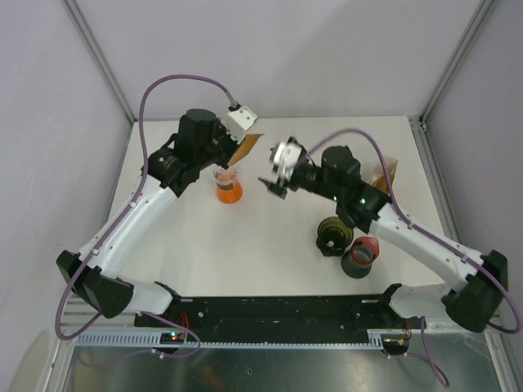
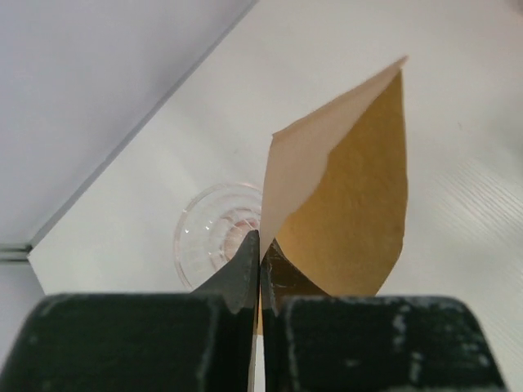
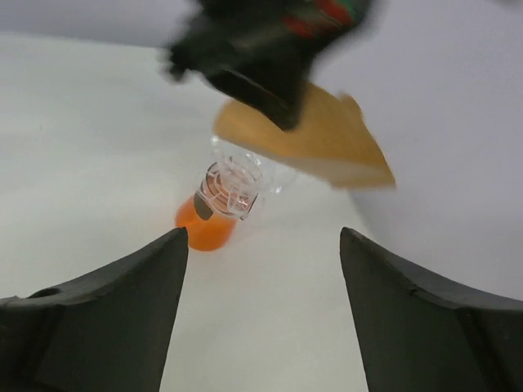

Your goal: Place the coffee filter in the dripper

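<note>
Two arms meet over the middle of the surface (image 1: 270,261). Left end effector (image 1: 237,155) is clamped on the coffee filter (image 1: 249,145); in the left wrist view its fingers (image 2: 245,269) are pressed together on the filter's lower corner, and the brown cone (image 2: 343,212) fans up and away from them, partly spread open.

Filter is in the air, not in the dripper (image 1: 228,186). From the top it sits just past the dripper's far rim, tilted. From the right wrist it hangs over the dripper's mouth (image 3: 233,192); can't tell whether the edge touches the rim.

Dripper is clear with an orange base, upright on the surface, between the two end effectors.

Right end effector (image 1: 271,184) is just right of the dripper, jaws wide apart, nothing between them. Its wrist view looks through the gap at the dripper and the filter (image 3: 327,143).

Near the right arm's elbow, two dark round items (image 1: 333,235) sit side by side on the surface, one with a red top (image 1: 361,251).
</note>
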